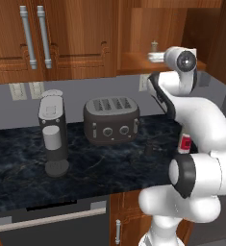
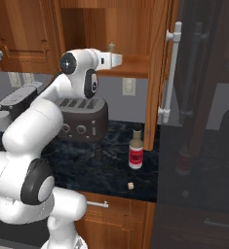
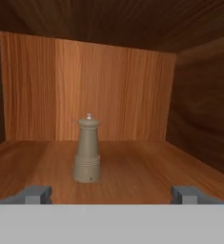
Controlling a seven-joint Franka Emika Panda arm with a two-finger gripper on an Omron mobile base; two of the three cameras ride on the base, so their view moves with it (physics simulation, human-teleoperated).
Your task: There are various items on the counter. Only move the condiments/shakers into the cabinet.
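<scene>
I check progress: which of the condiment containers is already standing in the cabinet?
The tan wooden shaker, upright on the cabinet shelf; the red-label bottle stands on the counter.

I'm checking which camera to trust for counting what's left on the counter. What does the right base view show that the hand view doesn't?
Right base view alone: the clear sauce bottle with red label and dark cap and small black shaker standing on the black marbled counter, plus the dark four-slot toaster.

Hand view alone: the open claw's fingertips stopped short of the shaker.

Both: the tan wooden shaker upright in the wooden cabinet niche.
</scene>
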